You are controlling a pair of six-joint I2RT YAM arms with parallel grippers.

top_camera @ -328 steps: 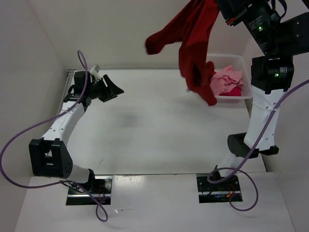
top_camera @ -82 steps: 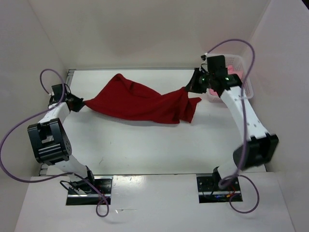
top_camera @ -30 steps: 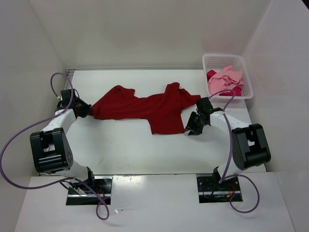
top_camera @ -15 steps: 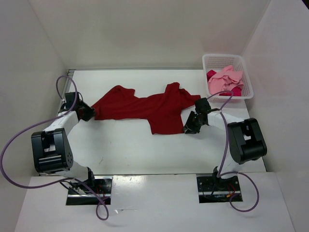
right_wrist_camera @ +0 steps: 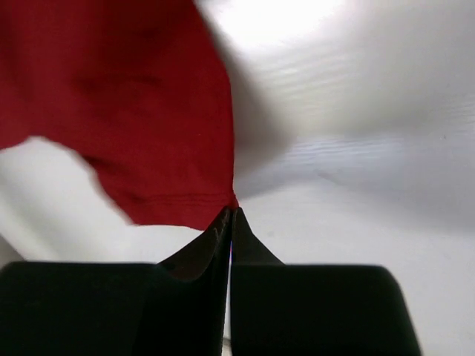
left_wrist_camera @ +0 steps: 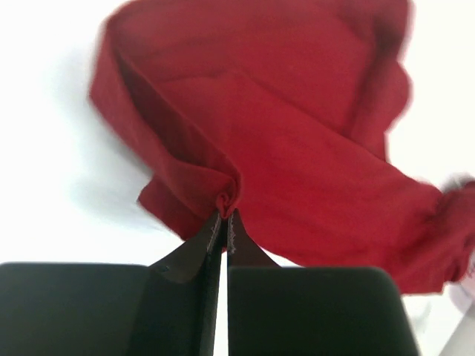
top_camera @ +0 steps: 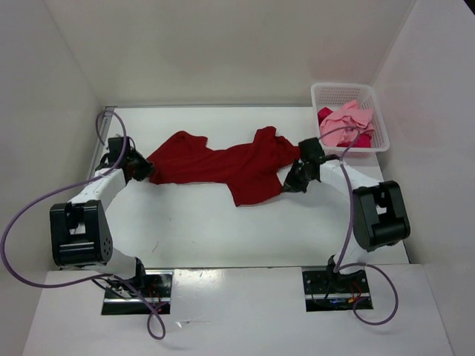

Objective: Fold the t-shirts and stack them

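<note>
The red shirt [top_camera: 230, 165] is lying rumpled across the middle of the tabletop [top_camera: 223, 222]. The left end effector [top_camera: 142, 172] is pinching a bunched fold at its left end, while the right end effector [top_camera: 288, 185] is clamping together on a hem corner at its right, so the two grips seem set to draw the cloth taut and flat for folding. The pink shirt [top_camera: 346, 119] and crimson shirt [top_camera: 361, 139] are sitting in the basket [top_camera: 349, 87], probably awaiting their turn.

A white mesh basket [top_camera: 343, 87] sits at the white table's [top_camera: 208, 230] far right corner.
</note>
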